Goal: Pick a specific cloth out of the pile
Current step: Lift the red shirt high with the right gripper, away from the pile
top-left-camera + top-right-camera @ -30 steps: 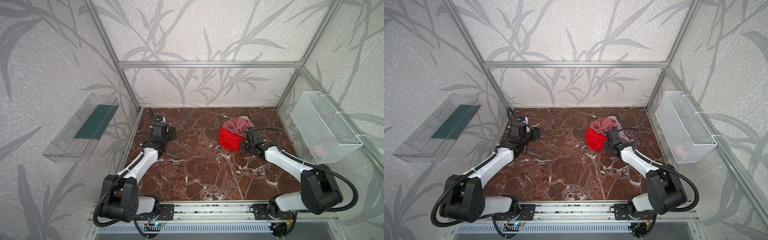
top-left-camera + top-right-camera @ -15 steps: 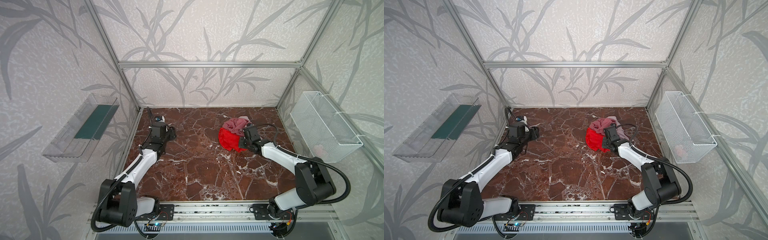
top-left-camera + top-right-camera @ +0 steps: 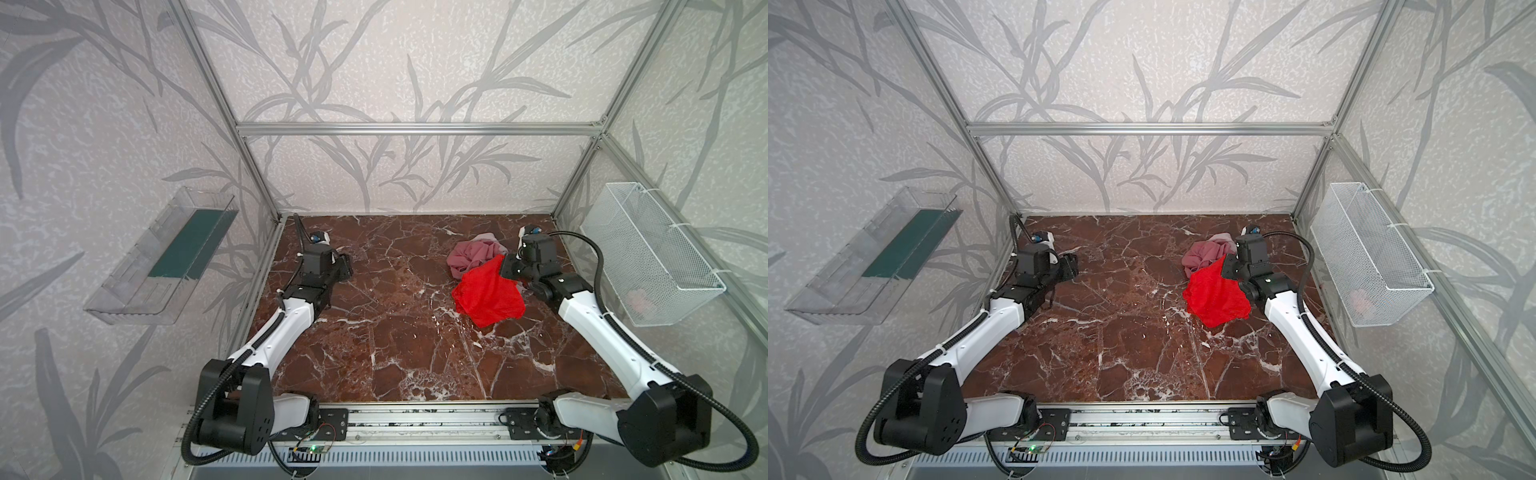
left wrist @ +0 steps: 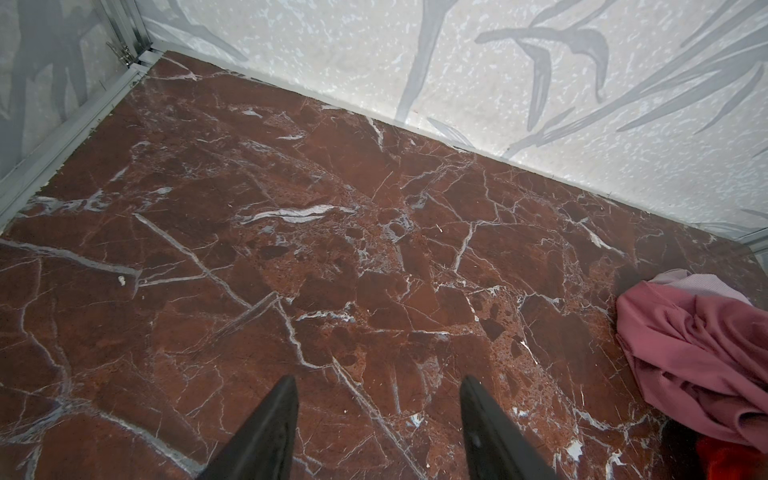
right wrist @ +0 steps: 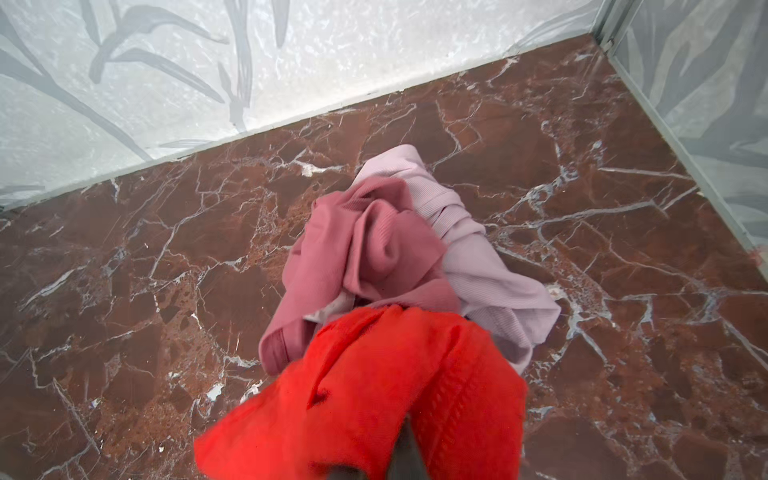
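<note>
The cloth [image 3: 488, 297] is bright red and hangs spread out from its upper corner, pulled off the pile in both top views [image 3: 1214, 297]. My right gripper [image 3: 505, 266] is shut on that corner; in the right wrist view the red cloth [image 5: 374, 386] wraps over the closed gripper [image 5: 405, 419]. The pile [image 3: 469, 257] behind it is a dusty rose cloth [image 5: 365, 249] on a pale pink one [image 5: 478, 266]. My left gripper [image 3: 347, 266] stands open and empty over bare floor at the back left [image 4: 378, 382].
A white wire basket [image 3: 648, 257] hangs on the right wall with something pinkish inside [image 3: 640, 299]. A clear plastic tray [image 3: 162, 257] is fixed to the left wall. The brown marble floor [image 3: 386, 332] is fenced by aluminium posts and walls.
My right gripper closed on the red cloth and drew it up and away from the pile, so it now hangs unfolded. The left arm has barely moved.
</note>
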Motion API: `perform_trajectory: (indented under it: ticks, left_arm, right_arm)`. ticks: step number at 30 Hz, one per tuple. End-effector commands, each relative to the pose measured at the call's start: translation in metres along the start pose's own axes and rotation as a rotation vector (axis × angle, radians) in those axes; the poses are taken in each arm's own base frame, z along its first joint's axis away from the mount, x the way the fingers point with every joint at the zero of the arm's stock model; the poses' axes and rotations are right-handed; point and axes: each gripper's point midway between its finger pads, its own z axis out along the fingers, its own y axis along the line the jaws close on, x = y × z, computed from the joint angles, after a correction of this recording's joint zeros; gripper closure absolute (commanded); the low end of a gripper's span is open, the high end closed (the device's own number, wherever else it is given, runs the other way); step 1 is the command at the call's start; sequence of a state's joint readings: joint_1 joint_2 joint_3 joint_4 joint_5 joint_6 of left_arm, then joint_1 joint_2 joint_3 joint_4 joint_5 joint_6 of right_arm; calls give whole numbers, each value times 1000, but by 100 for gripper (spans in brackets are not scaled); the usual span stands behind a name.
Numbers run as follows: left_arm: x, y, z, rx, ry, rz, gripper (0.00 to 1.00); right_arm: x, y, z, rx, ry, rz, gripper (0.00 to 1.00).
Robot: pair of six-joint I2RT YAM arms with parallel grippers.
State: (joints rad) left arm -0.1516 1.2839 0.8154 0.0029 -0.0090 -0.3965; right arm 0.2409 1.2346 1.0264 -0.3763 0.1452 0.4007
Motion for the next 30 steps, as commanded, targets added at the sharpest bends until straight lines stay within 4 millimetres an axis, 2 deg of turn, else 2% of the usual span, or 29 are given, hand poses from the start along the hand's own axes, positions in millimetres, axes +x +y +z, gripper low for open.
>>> perform_trajectory:
  ticks: [1, 6, 13, 21, 24, 30]
  left_arm:
    - [-16, -5, -10, 10, -36, -3, 40]
    - [-18, -7, -10, 19, -34, -9, 40]
    - [-22, -15, -14, 42, -19, -4, 40]
    - [-34, -23, -28, 42, -16, 8, 41]
    - [-40, -26, -35, 37, -12, 13, 41]
    - [-52, -37, -55, 46, -1, 13, 42]
  right_arm:
    - [-25, 10, -18, -52, -44, -7, 100]
    - [-46, 15, -37, -84, -89, 4, 100]
    - [-85, 24, -78, -118, -185, -6, 100]
    - [-130, 40, -127, -176, -285, -36, 100]
    - [-152, 49, -151, -213, -335, -48, 100]
    - [-183, 80, -190, -358, -375, -59, 100]
